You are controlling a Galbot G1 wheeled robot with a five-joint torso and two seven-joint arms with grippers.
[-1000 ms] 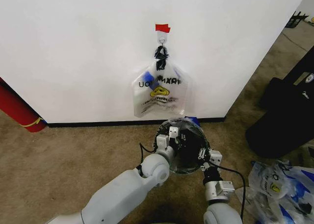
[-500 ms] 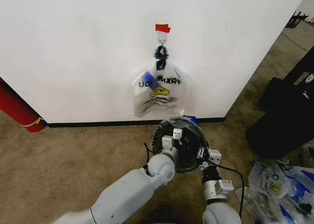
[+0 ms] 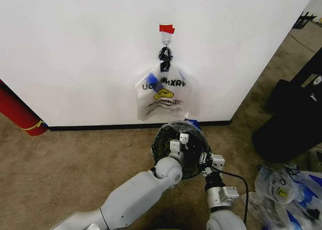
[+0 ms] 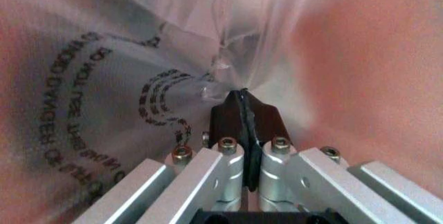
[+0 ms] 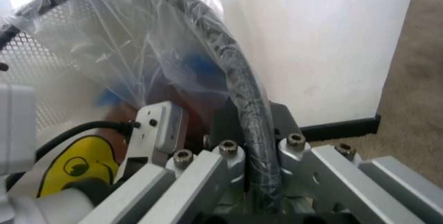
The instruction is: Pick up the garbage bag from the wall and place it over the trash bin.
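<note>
A clear garbage bag point(image 3: 165, 96) with a yellow smiley hangs from a small hook point(image 3: 166, 39) on the white wall point(image 3: 75, 54), under a red tape strip point(image 3: 166, 28). Right below it stands the black mesh trash bin point(image 3: 160, 139), with another clear bag's film draped in and over it. My left gripper point(image 3: 177, 139) reaches into the bin's mouth. In the left wrist view this gripper point(image 4: 242, 105) is shut on nothing, its tips pushing into the printed film point(image 4: 124, 84). My right gripper point(image 3: 207, 160) is shut on the bin's rim point(image 5: 235, 73), film stretched across it.
A large red cylinder point(image 3: 17, 114) leans at the wall's left. A bulky black object point(image 3: 292, 114) stands at the right, and a pile of similar bags point(image 3: 287, 189) lies on the carpet before it. Brown carpet spreads to the left of the bin.
My left arm has moved down, carrying its gripper lower at the bin. The bin has slid a little to the left. The hanging bag has not moved.
</note>
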